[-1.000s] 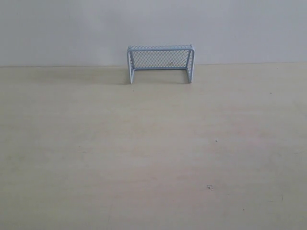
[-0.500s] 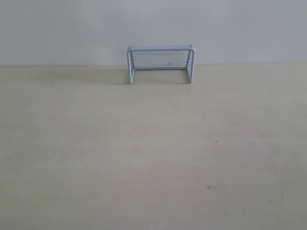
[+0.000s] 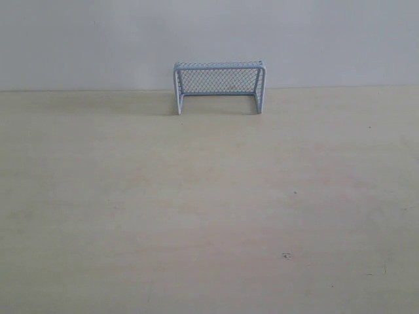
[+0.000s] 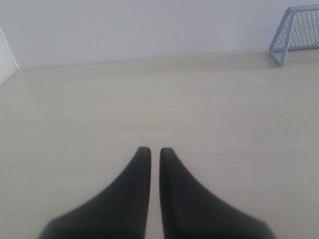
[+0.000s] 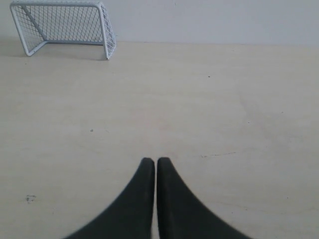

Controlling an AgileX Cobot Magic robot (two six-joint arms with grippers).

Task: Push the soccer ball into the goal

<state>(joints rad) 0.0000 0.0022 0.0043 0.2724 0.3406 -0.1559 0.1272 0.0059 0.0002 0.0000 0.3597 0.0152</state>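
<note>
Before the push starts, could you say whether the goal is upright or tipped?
Upright: the goal stands on both front posts, crossbar level on top.

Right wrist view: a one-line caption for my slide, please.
Shut right end effector, the goal standing away across the table.

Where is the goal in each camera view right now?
Exterior view: the goal stands centre, at the far edge of the table.
Left wrist view: the goal sits far beyond the left gripper, off to one side, partly cropped.
Right wrist view: the goal sits far beyond the right gripper, off to one side, whole.
Shared landmark: the white wall directly behind it.
</note>
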